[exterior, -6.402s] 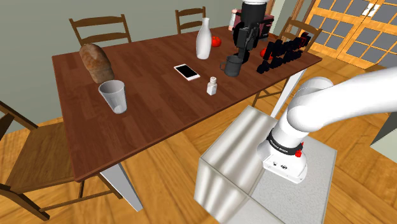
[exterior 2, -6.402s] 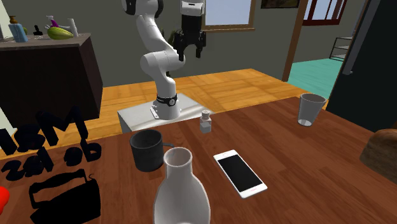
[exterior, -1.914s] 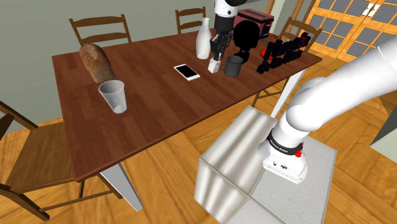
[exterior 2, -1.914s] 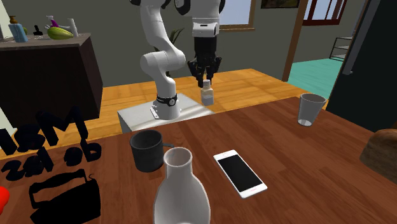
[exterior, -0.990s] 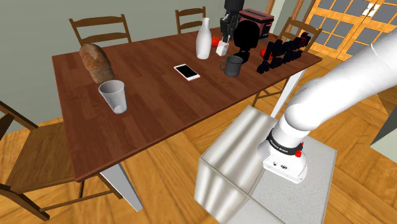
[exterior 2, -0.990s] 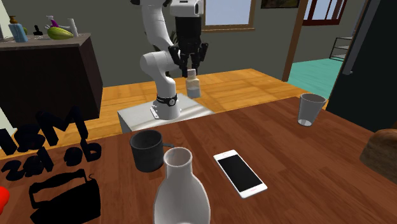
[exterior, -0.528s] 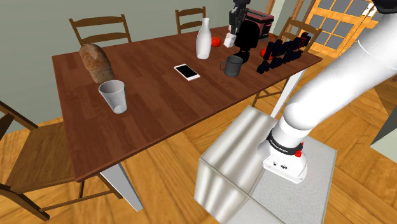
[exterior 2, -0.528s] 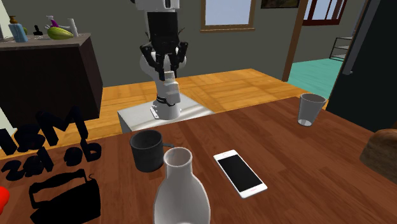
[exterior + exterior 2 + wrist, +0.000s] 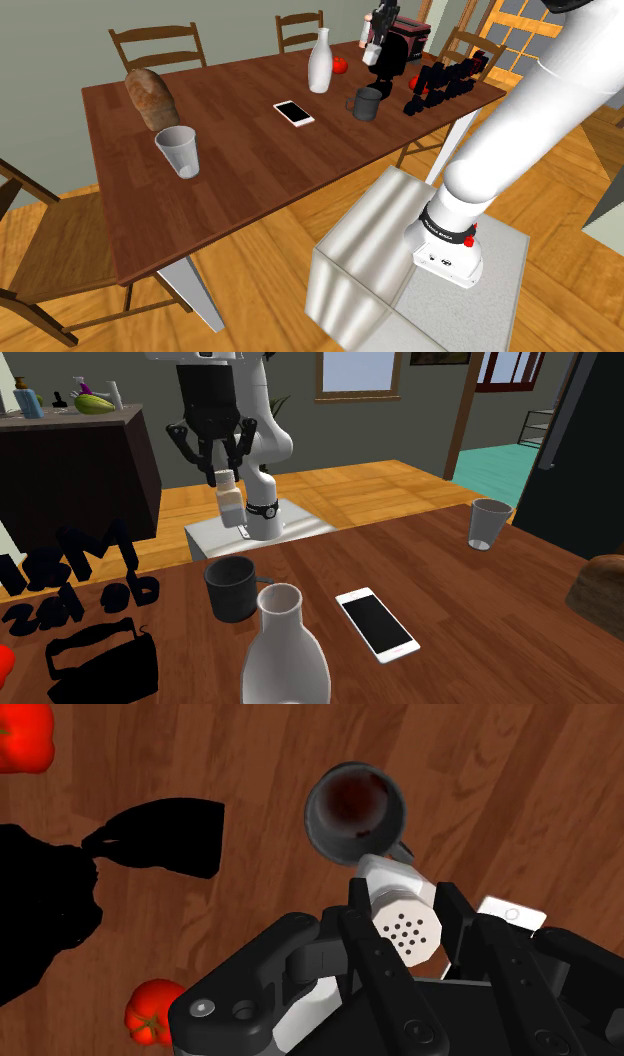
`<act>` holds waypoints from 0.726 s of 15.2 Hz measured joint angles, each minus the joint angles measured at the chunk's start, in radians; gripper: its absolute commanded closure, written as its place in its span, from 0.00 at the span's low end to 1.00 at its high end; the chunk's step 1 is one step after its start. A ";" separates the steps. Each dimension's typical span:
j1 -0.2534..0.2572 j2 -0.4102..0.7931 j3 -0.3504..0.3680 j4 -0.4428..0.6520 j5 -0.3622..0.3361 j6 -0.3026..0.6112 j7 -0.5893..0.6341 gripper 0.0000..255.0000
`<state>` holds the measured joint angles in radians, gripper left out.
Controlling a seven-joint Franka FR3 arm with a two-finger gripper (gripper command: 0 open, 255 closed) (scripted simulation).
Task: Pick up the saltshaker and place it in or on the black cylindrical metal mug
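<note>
Since 0.5 s ago: in the second exterior view the gripper (image 9: 228,477) and the saltshaker (image 9: 231,500) have shifted toward 9 o'clock and now hang in line with the mug (image 9: 232,588). Mug, phone and the other table items are unchanged.

Gripper: the two black fingers are pinched on the saltshaker, one on each side, just under its cap. In the wrist view the holed cap faces the camera between the fingers, and the white body points away toward the table.

Saltshaker: in the air, well clear of the wooden table (image 9: 230,170), not touching the mug.

Mug: dark, cylindrical, upright on the table, handle visible. In the second exterior view it sits at 6 o'clock of the saltshaker, with a clear gap between the two. In the wrist view its open mouth lies just beyond the far end of the saltshaker, and the rim overlaps the saltshaker's base in the picture.

Surroundings, second exterior view: phone (image 9: 376,622) lies flat at 4 o'clock of the mug; white bottle (image 9: 285,652) stands at 5 o'clock of the mug, nearer the camera; clear cup (image 9: 488,523) stands between 2 and 3 o'clock, well apart.

Shoulder view: gripper at 12 o'clock of the mug, phone at 9 o'clock, white bottle at 10 o'clock; loaf of bread (image 9: 150,98) lies near the far end of the table.
</note>
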<state>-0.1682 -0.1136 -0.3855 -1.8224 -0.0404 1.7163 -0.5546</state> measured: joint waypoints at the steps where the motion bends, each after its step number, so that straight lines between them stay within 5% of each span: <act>1: -0.001 0.001 -0.002 -0.010 0.000 0.011 -0.003 1.00; 11: -0.004 0.007 -0.006 -0.136 0.000 0.142 -0.006 1.00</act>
<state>-0.1720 -0.1070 -0.3914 -1.9583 -0.0399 1.8583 -0.5602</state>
